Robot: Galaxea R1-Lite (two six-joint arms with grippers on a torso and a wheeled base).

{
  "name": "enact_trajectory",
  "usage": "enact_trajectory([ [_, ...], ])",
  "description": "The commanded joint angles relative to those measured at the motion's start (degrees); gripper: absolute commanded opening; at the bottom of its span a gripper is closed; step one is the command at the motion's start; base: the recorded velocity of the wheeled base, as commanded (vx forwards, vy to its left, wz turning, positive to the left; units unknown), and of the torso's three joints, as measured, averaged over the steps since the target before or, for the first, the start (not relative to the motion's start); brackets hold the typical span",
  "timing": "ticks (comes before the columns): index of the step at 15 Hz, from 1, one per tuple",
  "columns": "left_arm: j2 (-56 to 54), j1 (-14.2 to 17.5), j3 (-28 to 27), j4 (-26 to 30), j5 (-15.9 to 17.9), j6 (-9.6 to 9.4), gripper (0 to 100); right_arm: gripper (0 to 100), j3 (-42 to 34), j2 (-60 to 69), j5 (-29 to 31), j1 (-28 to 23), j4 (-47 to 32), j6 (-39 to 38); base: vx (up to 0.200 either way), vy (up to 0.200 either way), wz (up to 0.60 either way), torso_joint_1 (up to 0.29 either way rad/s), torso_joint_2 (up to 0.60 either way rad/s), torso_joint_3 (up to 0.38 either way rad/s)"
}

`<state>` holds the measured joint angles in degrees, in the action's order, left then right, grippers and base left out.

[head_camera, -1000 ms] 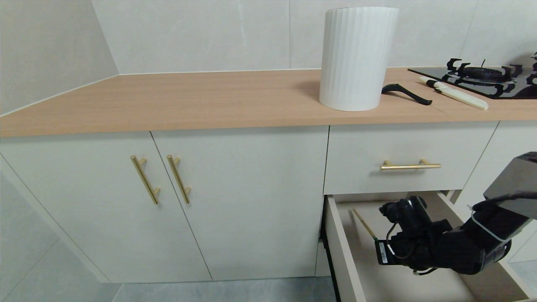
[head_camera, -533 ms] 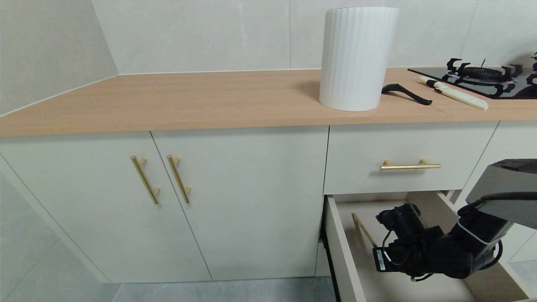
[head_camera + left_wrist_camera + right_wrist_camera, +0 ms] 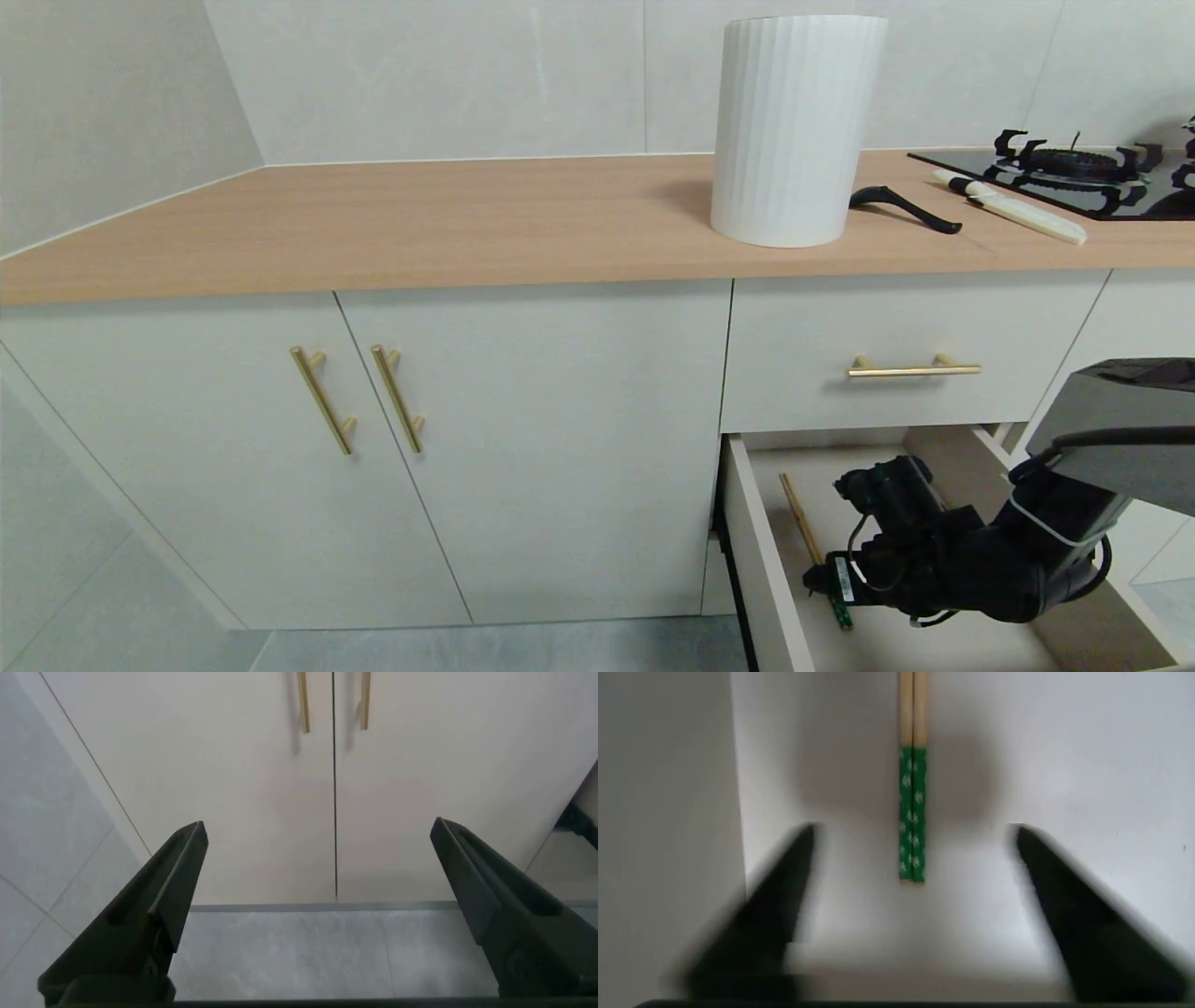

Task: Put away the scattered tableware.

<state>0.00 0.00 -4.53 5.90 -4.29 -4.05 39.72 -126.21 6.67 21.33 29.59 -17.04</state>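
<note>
Down in the open lower drawer (image 3: 761, 560) now, and the pair of pale wooden chopsticks with green patterned ends (image 3: 911, 784) is lying lengthwise along the drawer floor, close to the side wall nearest the cupboard doors. The right gripper (image 3: 912, 838) hangs just over the green ends with its fingers spread wide on either side, gripping nothing. The wrist view is smeared, so I can't swear the sticks are fully settled on the floor, but they look to be lying flat, side by side.

The left gripper (image 3: 318, 842) is parked low, facing the pale cupboard doors with the gold bar handles (image 3: 334, 784), fingers apart and empty.

Up on the wooden counter (image 3: 420, 224) there's more to clear. A black curved-handled utensil (image 3: 904, 207) lies just beside the tall white ribbed canister (image 3: 794, 131). A knife with a cream blade and black-banded handle (image 3: 1013, 210) sits at the edge of the black gas hob (image 3: 1064, 173). I'd say the job is partway done.

The danger here is the lift-out: the fingers straddle the sticks, so a crooked withdrawal could clip a green end and skew the pair, or the wrist could catch on the closed drawer front above. Later, going for that black utensil risks nudging the canister, since they sit so close. The knife wants a grip on the handle, as a pinch on the slick blade could let it slip.
</note>
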Motion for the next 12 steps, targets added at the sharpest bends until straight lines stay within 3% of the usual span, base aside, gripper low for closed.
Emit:
enact_trajectory([
  [1, 0.1, 0.0, 0.0, 0.0, 0.0, 0.0, 100, 100, -0.2, 0.0, 0.0, 0.0, 0.0, 0.0, 0.0, 0.0, 0.0, 0.0, 0.0, 0.0],
  [7, 0.1, -0.1, 0.0, 0.0, 0.0, 0.0, 100, 100, -4.9, 9.8, 0.9, 0.0, -0.1, 2.6, 0.0, 0.0, 0.0, 0.0, 0.0, 0.0],
  [12, 0.1, -0.1, 0.0, 0.0, 0.0, 0.0, 100, 100, -8.1, 27.9, 1.1, -1.8, -0.7, 9.0, 0.0, 0.0, 0.0, 0.0, 0.0, 0.0],
])
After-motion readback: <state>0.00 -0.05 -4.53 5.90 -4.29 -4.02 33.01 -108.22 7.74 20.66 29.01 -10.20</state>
